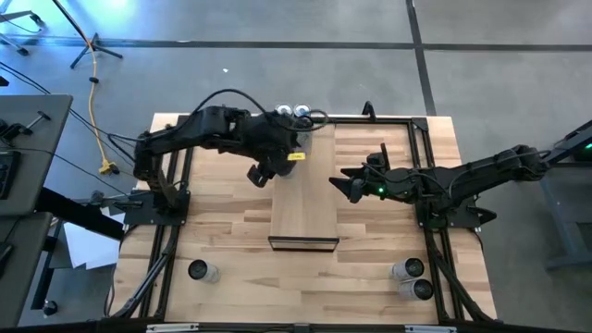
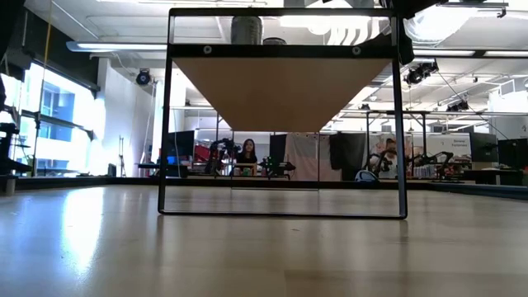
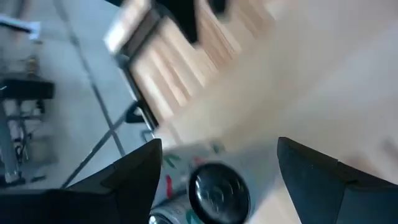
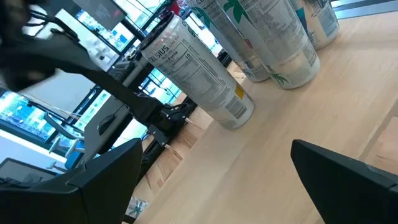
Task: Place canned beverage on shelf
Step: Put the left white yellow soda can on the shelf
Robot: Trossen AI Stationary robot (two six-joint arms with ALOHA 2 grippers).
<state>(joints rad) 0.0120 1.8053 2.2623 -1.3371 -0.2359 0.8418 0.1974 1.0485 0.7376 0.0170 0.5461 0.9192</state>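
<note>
Lone can (image 1: pixel 201 271) stands on the tabletop (image 1: pixel 231 231) at the near left corner.

Left pincer (image 1: pixel 261 175) — spread, holding nothing — hangs over the far left part of the shelf (image 1: pixel 305 199). Its wrist view looks down on a can top (image 3: pixel 219 190) between its fingers (image 3: pixel 134 171), with no contact to be seen.

Cans (image 1: pixel 294 113) stand grouped at the shelf's far end; the right wrist view shows one labelled can (image 4: pixel 200 71) a little apart from its neighbours (image 4: pixel 267 37).

Shelf runs down the middle of the tabletop, dark end edge nearest; from the low view it sits raised on a black frame (image 2: pixel 402 124).

Right pincer (image 1: pixel 344 181) — spread wide, empty — sits just beside the shelf's right edge.

Two cans (image 1: pixel 410 278) lie at the near right corner.
</note>
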